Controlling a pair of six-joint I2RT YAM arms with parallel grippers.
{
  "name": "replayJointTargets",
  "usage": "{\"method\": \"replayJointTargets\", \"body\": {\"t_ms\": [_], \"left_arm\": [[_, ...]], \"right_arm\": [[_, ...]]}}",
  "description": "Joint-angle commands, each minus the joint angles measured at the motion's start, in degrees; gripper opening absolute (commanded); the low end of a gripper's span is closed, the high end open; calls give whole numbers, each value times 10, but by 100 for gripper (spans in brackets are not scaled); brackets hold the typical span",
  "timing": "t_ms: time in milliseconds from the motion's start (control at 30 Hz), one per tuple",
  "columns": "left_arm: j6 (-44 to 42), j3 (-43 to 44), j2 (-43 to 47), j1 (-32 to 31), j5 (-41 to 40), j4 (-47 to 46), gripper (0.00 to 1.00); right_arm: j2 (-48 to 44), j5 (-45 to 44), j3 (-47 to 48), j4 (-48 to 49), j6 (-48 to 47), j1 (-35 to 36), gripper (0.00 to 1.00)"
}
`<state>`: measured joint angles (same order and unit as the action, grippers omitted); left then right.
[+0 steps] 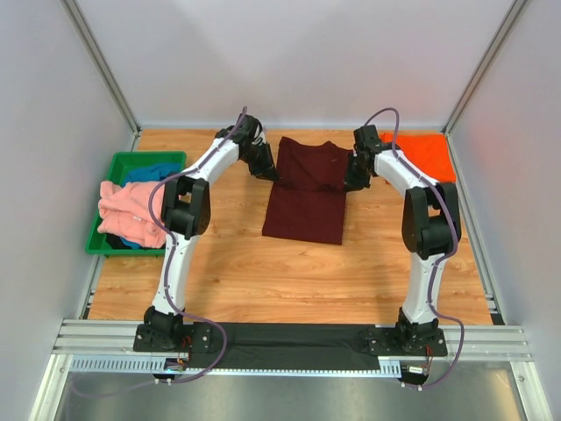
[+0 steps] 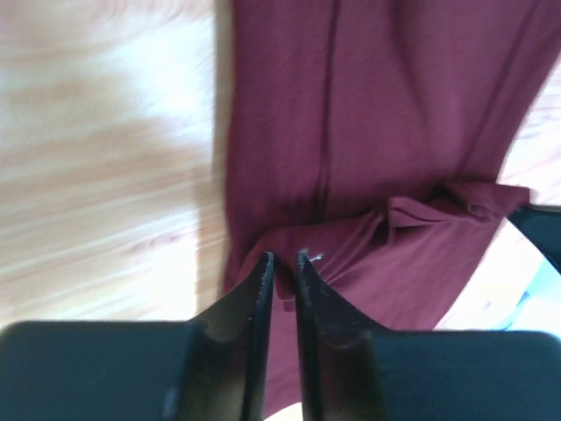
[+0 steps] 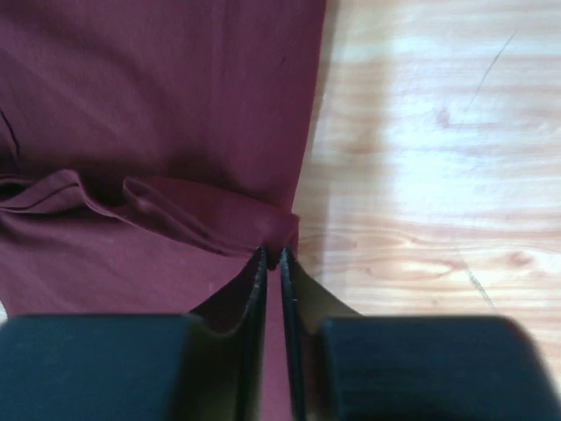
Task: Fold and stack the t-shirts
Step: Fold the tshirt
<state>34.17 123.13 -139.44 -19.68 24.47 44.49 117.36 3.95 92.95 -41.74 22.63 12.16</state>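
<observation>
The dark maroon t-shirt point(image 1: 306, 193) lies in the middle of the table with its near end folded away from me. My left gripper point(image 1: 268, 173) is shut on the maroon shirt's left edge point(image 2: 368, 132), cloth pinched between the fingers. My right gripper point(image 1: 352, 180) is shut on its right edge point(image 3: 158, 114). The orange t-shirt point(image 1: 424, 151) lies flat at the far right. The salmon-pink t-shirt point(image 1: 130, 213) is bunched in the green tray, over the blue t-shirt point(image 1: 151, 171).
The green plastic tray point(image 1: 117, 165) stands at the left edge of the table. White walls with metal posts enclose the table on three sides. A metal rail and black mat run along the near edge by the arm bases.
</observation>
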Motion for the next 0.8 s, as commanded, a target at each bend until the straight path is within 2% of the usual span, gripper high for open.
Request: {"method": "replayJointTargets", "body": {"t_ms": [0, 67, 133, 233, 400, 533, 767], "left_arm": [[-20, 11, 24, 4, 29, -48, 28], [-45, -1, 40, 5, 0, -50, 31], [-60, -17, 71, 5, -21, -56, 34], [-77, -74, 114, 3, -44, -77, 35], [-118, -135, 148, -17, -67, -99, 34], [-135, -122, 132, -28, -51, -94, 28], [-145, -67, 62, -27, -27, -71, 29]], "right_arm": [[10, 33, 22, 39, -2, -21, 13], [13, 82, 25, 45, -9, -35, 20], [-10, 71, 14, 46, -10, -36, 27], [-43, 71, -11, 53, -8, -36, 32], [-60, 84, -37, 42, -19, -27, 29], [-61, 99, -52, 58, -28, -22, 27], [-19, 106, -37, 68, -36, -23, 25]]}}
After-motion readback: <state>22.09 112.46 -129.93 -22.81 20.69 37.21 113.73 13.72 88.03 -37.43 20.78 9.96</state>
